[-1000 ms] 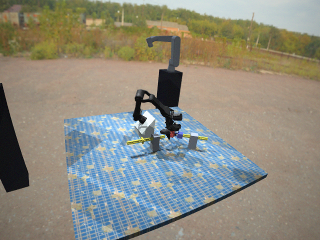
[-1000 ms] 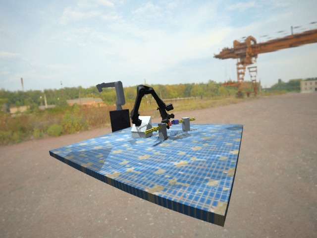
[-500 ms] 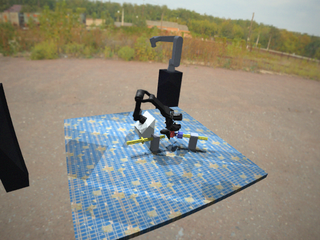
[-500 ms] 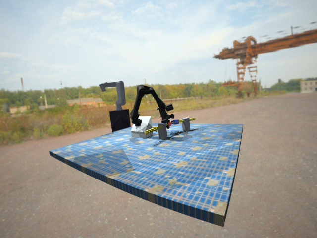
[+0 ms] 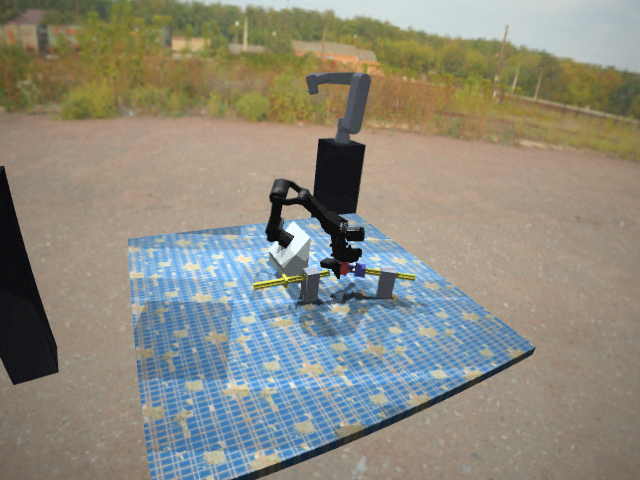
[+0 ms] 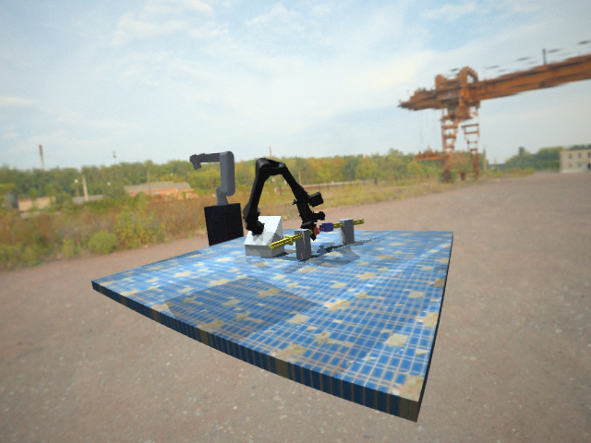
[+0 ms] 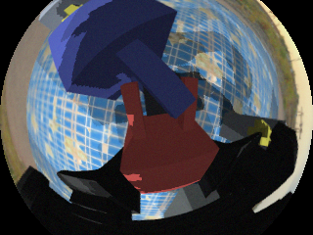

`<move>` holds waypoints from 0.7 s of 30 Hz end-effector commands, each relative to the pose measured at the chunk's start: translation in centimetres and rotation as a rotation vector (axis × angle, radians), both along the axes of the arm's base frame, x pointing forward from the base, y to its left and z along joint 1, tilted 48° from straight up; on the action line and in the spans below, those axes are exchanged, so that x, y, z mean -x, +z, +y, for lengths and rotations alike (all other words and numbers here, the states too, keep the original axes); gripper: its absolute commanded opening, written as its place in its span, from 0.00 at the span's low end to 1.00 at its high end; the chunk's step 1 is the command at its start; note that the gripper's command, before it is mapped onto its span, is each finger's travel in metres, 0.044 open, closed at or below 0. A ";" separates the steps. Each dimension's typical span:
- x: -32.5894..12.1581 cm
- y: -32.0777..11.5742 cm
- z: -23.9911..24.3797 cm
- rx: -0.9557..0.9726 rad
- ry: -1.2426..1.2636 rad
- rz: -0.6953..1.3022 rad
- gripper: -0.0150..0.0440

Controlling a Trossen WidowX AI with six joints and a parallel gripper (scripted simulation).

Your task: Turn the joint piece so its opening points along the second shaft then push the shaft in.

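Observation:
My gripper (image 5: 340, 269) (image 6: 314, 232) (image 7: 158, 133) is shut on the red joint piece (image 5: 344, 268) (image 6: 316, 230) (image 7: 166, 152), one finger on each side. Its prongs are hinged to the blue piece (image 5: 360, 269) (image 6: 326, 226) (image 7: 98, 44) on the first yellow shaft (image 5: 405, 276) (image 6: 358, 221). That shaft runs through the right grey block (image 5: 385, 285) (image 6: 347, 233). The second yellow shaft (image 5: 266, 284) (image 6: 282, 244) (image 7: 265, 131), with a cross-shaped handle, passes through the left grey block (image 5: 310, 288) (image 6: 303, 246). Its inner end stands near my gripper, apart from the blue piece. The opening of the red piece is hidden.
The white wedge-shaped mount (image 5: 295, 253) (image 6: 267, 235) stands behind the second shaft, by my arm's base. The blue patterned table (image 5: 289, 392) (image 6: 305, 329) carries both blocks. Behind the table a grey arm (image 5: 357, 103) (image 6: 227, 173) stands on a black pedestal (image 5: 338, 175) (image 6: 223, 223).

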State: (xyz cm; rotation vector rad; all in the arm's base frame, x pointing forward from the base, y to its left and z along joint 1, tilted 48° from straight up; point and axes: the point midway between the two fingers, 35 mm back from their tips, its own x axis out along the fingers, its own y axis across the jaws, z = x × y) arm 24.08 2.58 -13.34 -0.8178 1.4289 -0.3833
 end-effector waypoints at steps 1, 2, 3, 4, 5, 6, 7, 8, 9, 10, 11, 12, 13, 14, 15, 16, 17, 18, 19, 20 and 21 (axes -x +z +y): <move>0.0 0.0 0.0 0.002 0.003 0.002 0.56; 0.0 0.0 0.0 0.000 0.000 0.000 0.52; 0.0 0.0 0.0 0.000 0.000 0.000 0.50; 0.0 0.0 0.0 0.000 0.000 0.000 0.50; 0.0 0.0 0.0 0.000 0.000 0.000 0.50; 0.0 0.0 0.0 0.000 0.000 0.000 0.50; 0.0 0.0 0.0 0.000 0.000 0.000 0.50; 0.0 0.0 0.0 0.000 0.000 0.000 0.50; 0.0 0.0 0.0 0.000 0.000 0.000 0.46; 0.0 0.0 0.0 0.000 0.000 0.000 0.41; 0.0 0.0 0.0 0.000 0.000 0.000 0.37; 0.0 0.0 0.0 0.000 0.000 0.000 0.33; 0.0 0.0 0.0 0.000 0.000 0.000 0.28; 0.0 0.0 0.0 0.000 0.000 0.000 0.25; 0.0 0.0 0.0 0.000 0.000 0.000 0.25; 0.0 0.0 0.0 0.000 0.000 0.000 0.25; 0.0 0.0 0.0 0.000 0.000 0.000 0.25; 0.0 0.0 0.0 0.000 0.000 0.000 0.25; 0.0 0.0 0.0 0.000 0.002 0.004 0.25; 0.0 0.0 0.0 0.000 0.006 0.012 0.25; 0.0 0.1 -0.1 0.000 0.012 0.025 0.25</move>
